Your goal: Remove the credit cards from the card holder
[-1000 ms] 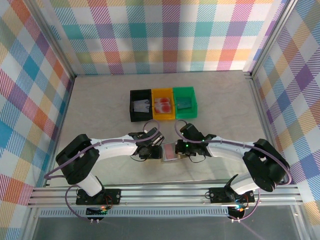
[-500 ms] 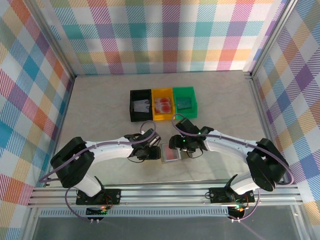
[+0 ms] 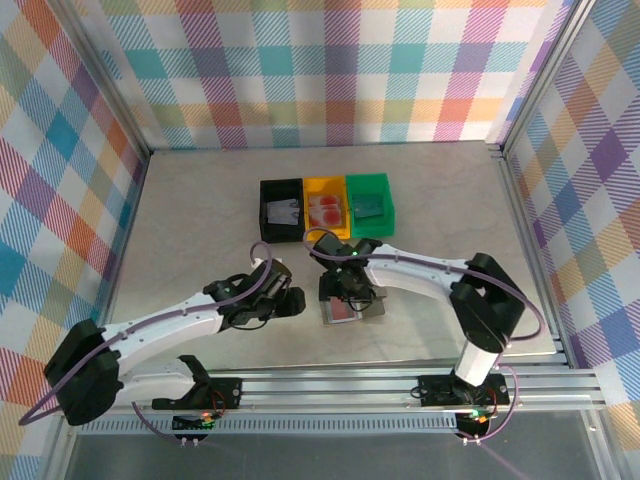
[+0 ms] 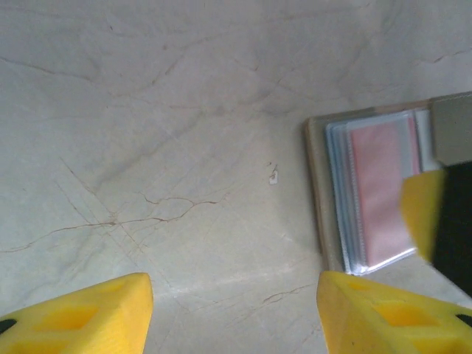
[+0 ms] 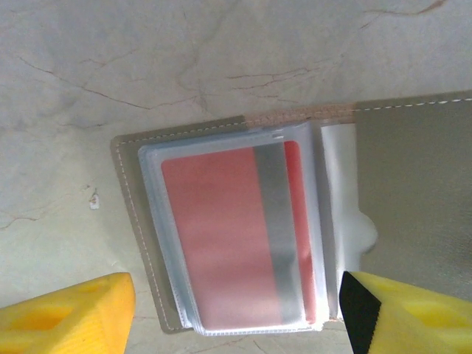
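My arms reach low to mid-table, left gripper (image 4: 234, 299) and right gripper (image 5: 236, 299) both gaping empty, the right over the open card holder (image 5: 402, 169), red card (image 5: 214, 236) sleeved inside, far bins (image 3: 326, 234) holding cards (image 3: 325, 208).

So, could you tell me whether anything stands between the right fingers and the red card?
Only the clear sleeve: the red card sits inside it in the open card holder, so plastic covers its face. Nothing else visible lies between the open right fingers, poised above, and the card.
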